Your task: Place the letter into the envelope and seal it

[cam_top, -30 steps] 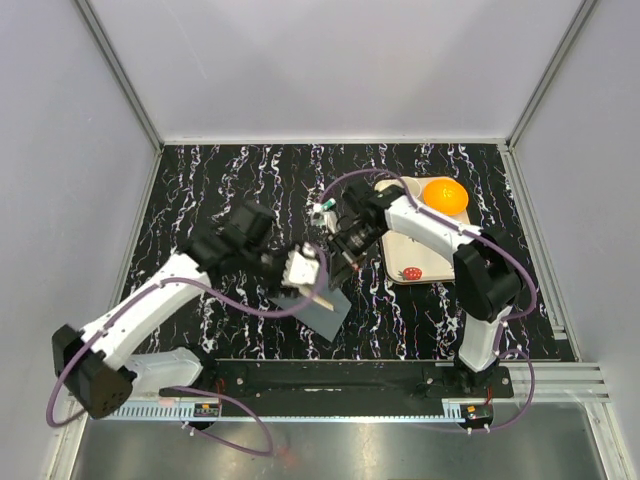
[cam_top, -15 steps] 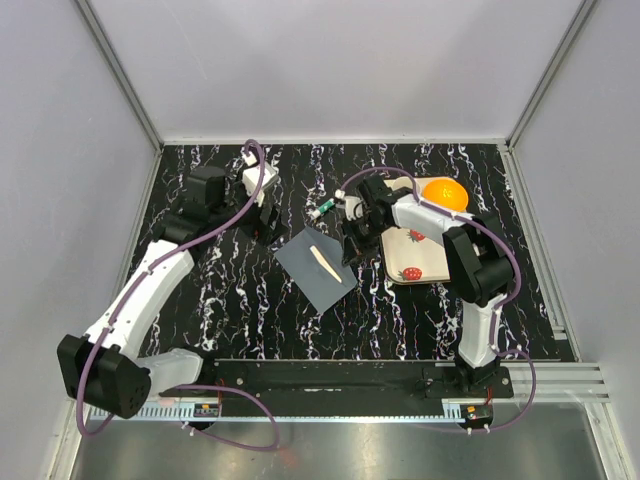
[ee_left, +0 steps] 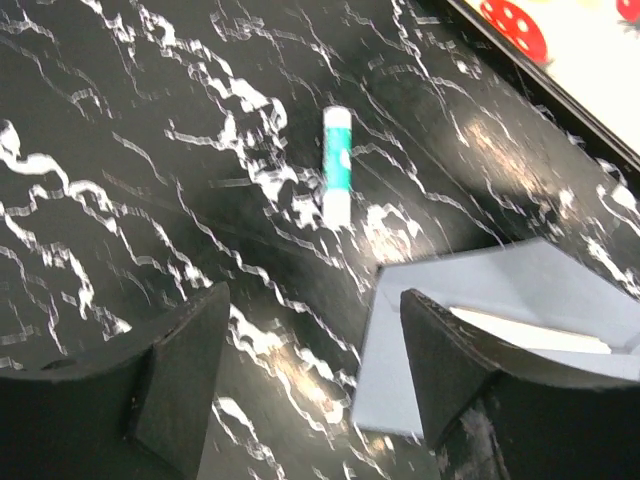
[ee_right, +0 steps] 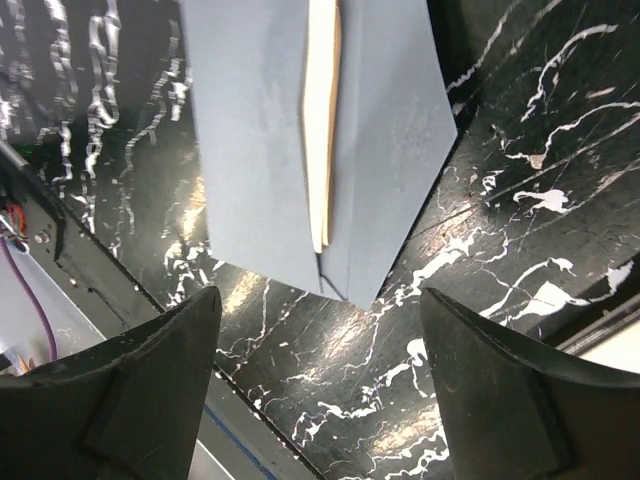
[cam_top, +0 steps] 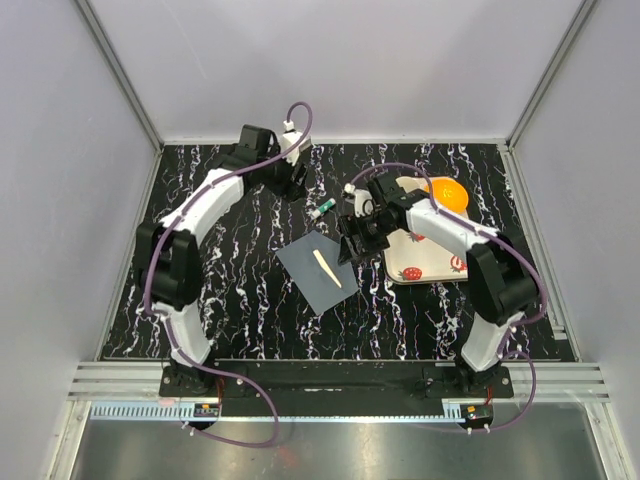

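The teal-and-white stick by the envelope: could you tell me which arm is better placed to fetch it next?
Probably the left. The left gripper is open with the stick lying straight ahead of it; the right gripper hangs open by a corner of the envelope.

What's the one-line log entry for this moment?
letter: tucked in envelope, edge showing | envelope: flat on table | left claw: open, empty, near glue stick | right claw: open, empty, at envelope's edge

We view a laboratory robot cell: plain grey walls (cam_top: 330,70), aluminium frame posts (cam_top: 118,72), and a left arm (cam_top: 205,205) and right arm (cam_top: 450,228) bolted to a rail (cam_top: 330,376).
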You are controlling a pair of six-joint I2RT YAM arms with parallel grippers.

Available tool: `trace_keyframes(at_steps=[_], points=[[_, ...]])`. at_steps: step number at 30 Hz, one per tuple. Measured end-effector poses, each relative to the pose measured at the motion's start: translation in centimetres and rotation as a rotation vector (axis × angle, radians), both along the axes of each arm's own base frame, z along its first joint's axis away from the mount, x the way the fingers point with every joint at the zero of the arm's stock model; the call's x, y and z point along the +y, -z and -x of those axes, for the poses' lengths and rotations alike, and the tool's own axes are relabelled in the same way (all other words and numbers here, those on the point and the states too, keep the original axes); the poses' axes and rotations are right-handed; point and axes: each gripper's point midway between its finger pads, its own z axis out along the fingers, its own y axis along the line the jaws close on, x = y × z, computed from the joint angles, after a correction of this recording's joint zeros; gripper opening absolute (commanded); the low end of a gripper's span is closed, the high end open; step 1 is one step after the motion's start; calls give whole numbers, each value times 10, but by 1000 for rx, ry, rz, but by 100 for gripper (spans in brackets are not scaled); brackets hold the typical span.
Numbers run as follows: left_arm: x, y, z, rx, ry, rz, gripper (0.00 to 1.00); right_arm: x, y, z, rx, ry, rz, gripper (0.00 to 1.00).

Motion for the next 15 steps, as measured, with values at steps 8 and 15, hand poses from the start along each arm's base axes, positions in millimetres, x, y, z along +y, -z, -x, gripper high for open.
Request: trace_keyframes(at_steps=[8,15], points=[[-23,37,-44,43,47,-45,66,-1,-72,-12,-187,-9,-81,100],[-40,76,-42,101,104,-114,61,-13,-103,-24,-310,0,-51,100]])
